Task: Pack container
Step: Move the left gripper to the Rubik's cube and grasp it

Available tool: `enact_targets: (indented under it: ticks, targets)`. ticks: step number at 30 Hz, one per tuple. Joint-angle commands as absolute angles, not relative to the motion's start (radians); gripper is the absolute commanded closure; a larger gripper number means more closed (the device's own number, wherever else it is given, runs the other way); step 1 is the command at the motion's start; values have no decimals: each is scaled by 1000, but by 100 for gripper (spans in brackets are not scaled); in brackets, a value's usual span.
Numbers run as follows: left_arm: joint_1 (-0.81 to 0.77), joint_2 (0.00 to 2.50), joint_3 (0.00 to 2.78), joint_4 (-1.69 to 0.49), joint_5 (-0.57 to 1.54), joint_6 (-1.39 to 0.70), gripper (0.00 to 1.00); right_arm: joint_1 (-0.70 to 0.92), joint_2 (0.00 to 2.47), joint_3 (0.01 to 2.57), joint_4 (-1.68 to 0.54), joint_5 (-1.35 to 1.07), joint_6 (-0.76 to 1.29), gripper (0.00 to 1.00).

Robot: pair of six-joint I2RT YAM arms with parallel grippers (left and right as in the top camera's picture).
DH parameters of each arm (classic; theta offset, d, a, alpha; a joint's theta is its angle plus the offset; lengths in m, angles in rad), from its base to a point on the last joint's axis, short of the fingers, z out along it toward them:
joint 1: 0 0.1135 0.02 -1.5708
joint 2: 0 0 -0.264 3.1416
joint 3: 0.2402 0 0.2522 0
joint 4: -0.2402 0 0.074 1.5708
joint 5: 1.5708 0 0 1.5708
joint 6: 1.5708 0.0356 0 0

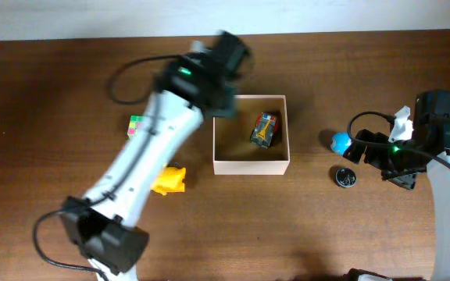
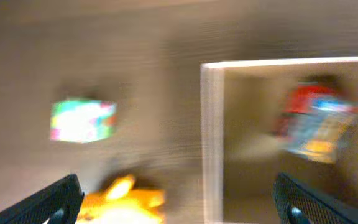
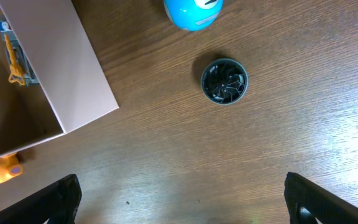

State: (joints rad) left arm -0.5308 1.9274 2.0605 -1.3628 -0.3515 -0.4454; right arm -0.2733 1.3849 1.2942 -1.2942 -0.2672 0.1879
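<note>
The container (image 1: 252,165) is a cream-walled, tan-floored open box at the table's middle. A multicoloured toy (image 1: 264,129) lies inside it at the right. My left gripper (image 1: 221,66) hovers high over the box's back-left corner, open and empty. Its view is motion-blurred and shows the box's left wall (image 2: 211,137) between the open fingers (image 2: 179,205), with the toy (image 2: 316,121) inside. My right gripper (image 1: 373,152) is open and empty right of the box. Its view shows the fingers (image 3: 182,202) over bare table and the box wall (image 3: 73,74) at the left.
A pastel cube (image 1: 137,126) and a yellow toy (image 1: 169,179) lie left of the box; both show in the left wrist view (image 2: 82,120) (image 2: 126,202). A blue ball (image 1: 340,143) (image 3: 193,12) and a black round disc (image 1: 347,177) (image 3: 224,81) lie right of it.
</note>
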Motion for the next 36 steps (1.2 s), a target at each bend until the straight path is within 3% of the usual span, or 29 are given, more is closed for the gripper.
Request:
enact_targets:
  ticks: [1, 6, 13, 19, 31, 36]
  targets:
    - [-374, 1975, 2037, -1423, -367, -397, 1, -274, 1381, 1312, -1295, -276, 196, 1]
    - [-189, 2032, 1979, -1383, -99, -183, 1, -274, 1381, 1312, -1295, -276, 196, 1]
    - [-28, 2116, 1909, -1290, -81, -25, 4, -274, 1381, 1312, -1295, -277, 196, 1]
    - [-27, 2216, 1898, -1275, -41, 77, 15, -274, 1381, 1312, -1284, -276, 196, 1]
    - [-36, 2318, 1898, -1224, -41, 76, 15, -274, 1381, 1312, -1287, -250, 196, 1]
    - [-36, 2329, 1898, -1214, -41, 77, 30, -274, 1381, 1312, -1287, -250, 196, 1]
